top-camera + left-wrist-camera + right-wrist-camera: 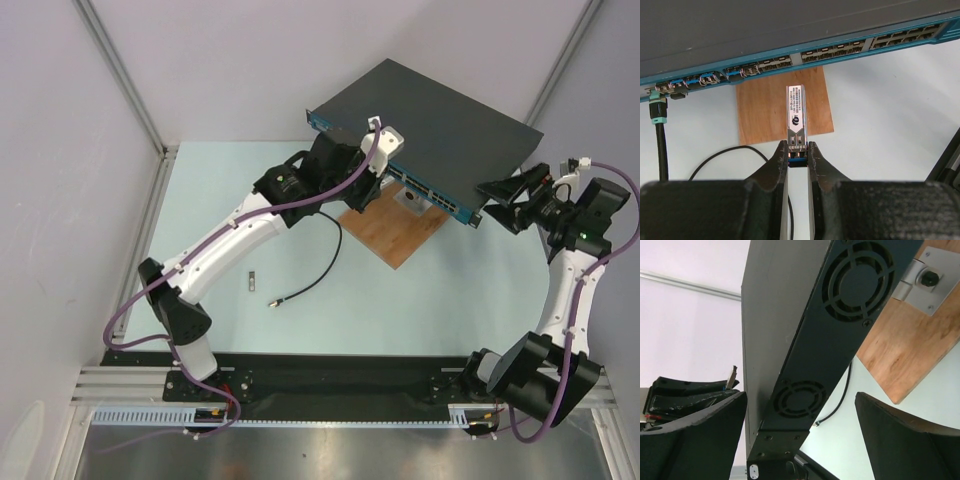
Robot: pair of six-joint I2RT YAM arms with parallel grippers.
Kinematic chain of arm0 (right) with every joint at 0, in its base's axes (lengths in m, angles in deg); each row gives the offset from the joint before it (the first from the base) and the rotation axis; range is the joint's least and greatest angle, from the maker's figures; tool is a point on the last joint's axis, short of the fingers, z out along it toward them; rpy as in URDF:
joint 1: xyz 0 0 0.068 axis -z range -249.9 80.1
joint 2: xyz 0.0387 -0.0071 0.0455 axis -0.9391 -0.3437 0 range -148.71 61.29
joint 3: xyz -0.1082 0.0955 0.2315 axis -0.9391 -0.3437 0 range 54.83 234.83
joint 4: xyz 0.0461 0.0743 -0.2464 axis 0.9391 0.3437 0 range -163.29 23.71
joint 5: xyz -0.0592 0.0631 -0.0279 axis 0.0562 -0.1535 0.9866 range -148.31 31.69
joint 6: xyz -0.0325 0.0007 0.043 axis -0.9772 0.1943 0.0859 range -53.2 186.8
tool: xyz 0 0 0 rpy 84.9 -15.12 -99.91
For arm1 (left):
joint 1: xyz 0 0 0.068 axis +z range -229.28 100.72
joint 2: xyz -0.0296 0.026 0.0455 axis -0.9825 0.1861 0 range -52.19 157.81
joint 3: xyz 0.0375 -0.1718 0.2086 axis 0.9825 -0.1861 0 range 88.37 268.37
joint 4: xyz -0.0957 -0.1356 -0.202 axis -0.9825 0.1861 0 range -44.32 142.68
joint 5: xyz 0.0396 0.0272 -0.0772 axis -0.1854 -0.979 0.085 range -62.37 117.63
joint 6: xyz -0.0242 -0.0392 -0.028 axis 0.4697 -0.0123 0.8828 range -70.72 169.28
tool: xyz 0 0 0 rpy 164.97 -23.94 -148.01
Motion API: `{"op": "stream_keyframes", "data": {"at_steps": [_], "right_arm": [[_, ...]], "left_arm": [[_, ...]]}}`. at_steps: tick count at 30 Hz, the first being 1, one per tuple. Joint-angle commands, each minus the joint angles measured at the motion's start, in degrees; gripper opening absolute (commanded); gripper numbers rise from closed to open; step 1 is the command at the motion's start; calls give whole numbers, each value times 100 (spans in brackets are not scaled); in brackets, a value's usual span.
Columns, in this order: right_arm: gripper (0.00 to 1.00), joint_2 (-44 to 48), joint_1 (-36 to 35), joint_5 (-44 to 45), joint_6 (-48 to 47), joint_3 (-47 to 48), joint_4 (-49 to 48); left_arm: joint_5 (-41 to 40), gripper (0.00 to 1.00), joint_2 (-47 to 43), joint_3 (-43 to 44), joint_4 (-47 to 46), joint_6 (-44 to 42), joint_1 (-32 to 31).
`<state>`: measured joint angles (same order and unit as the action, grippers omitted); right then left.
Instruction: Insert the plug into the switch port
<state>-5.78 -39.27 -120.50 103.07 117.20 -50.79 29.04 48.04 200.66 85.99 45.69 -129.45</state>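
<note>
1. Holding the plug [796,112] in the left claw [797,150], which is clenched on the plug's blue rear end.
2. Pointing the plug's metal nose at the blue front face of the switch [790,25], close to the row of ports but not touching it.
3. Hanging over the wooden board [765,110], as seen from the left wrist.
4. Sitting at the far middle of the desk [400,310], the switch partly covering the board, with its blue face turned toward the arms' bases.
5. Spreading the right claw [800,396] wide and released, grasping nothing. One finger is on each side of the switch's end panel with its two fan grilles, and a gap shows between one finger and the box.
6. Sitting in a port at the left end of the blue face, a black cable [660,145] with a green boot, trailing down onto the desk.
7. Lying near the cable's loose end, a small grey piece [252,281].
</note>
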Motion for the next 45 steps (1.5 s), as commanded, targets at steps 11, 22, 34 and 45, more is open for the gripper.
{"op": "stream_keyframes", "data": {"at_steps": [11,22,34,45], "right_arm": [[61,203,-312,40,1189,-489,-1767],[3,326,-391,190,1146,-647,-1662],[0,308,-391,199,1084,-559,-1626],[0,256,-391,181,1022,-506,-1538]], "left_arm": [[-501,0,76,241,55,333,-19],[-686,0,436,671,108,509,-19],[-651,0,639,944,126,456,-19],[-703,0,788,1005,47,404,-10]]}}
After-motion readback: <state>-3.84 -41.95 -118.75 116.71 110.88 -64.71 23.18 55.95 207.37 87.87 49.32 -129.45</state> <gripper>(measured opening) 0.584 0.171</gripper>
